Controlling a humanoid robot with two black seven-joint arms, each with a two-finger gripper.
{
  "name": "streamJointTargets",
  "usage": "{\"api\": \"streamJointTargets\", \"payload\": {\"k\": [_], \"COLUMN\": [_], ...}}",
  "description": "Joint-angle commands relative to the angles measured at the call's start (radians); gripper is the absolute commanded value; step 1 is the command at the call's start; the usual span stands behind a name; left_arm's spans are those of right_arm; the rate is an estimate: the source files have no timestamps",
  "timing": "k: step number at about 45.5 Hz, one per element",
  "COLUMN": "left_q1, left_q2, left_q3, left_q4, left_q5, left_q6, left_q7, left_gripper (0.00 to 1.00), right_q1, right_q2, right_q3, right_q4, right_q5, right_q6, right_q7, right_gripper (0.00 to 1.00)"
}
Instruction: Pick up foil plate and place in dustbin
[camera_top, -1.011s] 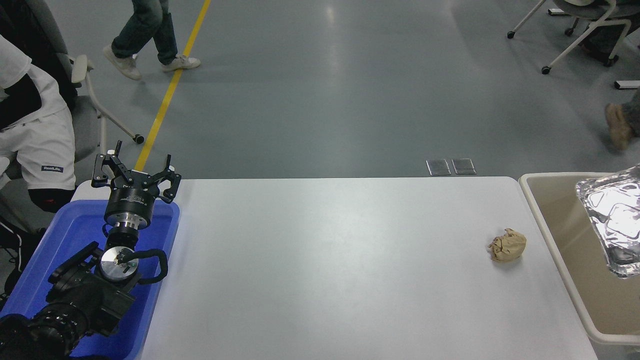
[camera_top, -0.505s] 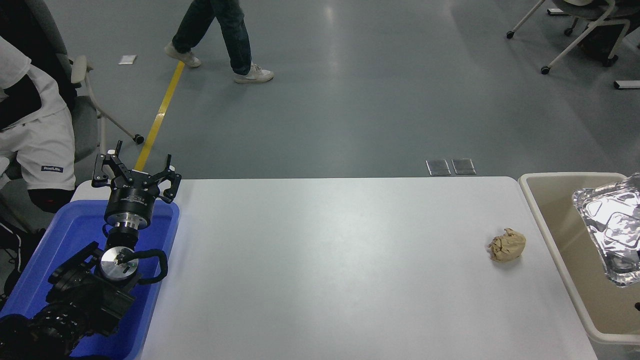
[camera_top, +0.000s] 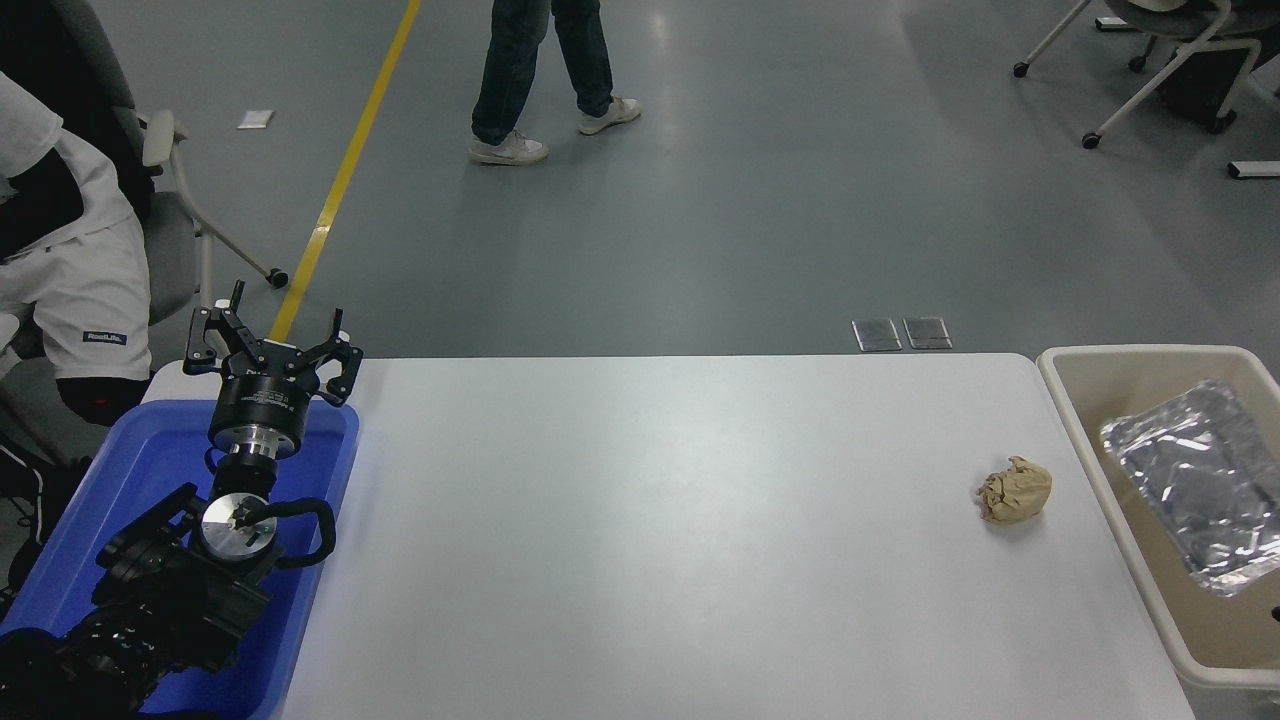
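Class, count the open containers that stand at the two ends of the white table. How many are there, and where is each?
2. The blue tray is at the left end; the dustbin is at the right end, with the foil plate inside it.

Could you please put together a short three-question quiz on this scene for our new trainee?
1. True or false: the foil plate lies inside the dustbin.
2. Which thing lies on the white table near the dustbin? A) a crumpled tan paper ball B) a red cup C) a pair of scissors
3. Fill in: the left gripper is parked over the ____ tray.

Key: 1. True. 2. A, the crumpled tan paper ball. 3. Blue; the gripper is open, and the right gripper is out of view.
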Motion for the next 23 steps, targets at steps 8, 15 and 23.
{"api": "streamJointTargets", "payload": {"k": [8,15,23], "left_q1": [0.0,0.0,0.0], "left_q2": [0.0,0.0,0.0], "left_q3": [0.0,0.0,0.0], "left_q4": [0.0,0.0,0.0], "left_q5": [0.0,0.0,0.0], "left_q6": [0.0,0.0,0.0], "left_q7": [0.0,0.0,0.0], "left_gripper": [0.99,0.99,0.99], "right_q1": [0.015,0.02,0.038], "right_q2": [-0.007,-0.021,-0.021], "right_q3": [0.009,0.01,0.006], "right_q4": [0.002,0.015,0.008], "right_q5": [0.002,0.002,0.002], "right_q6": [-0.021,-0.016,-0.016], "right_q7": [-0.001,-0.001,-0.001], "right_gripper": [0.97,0.99,1.0]}}
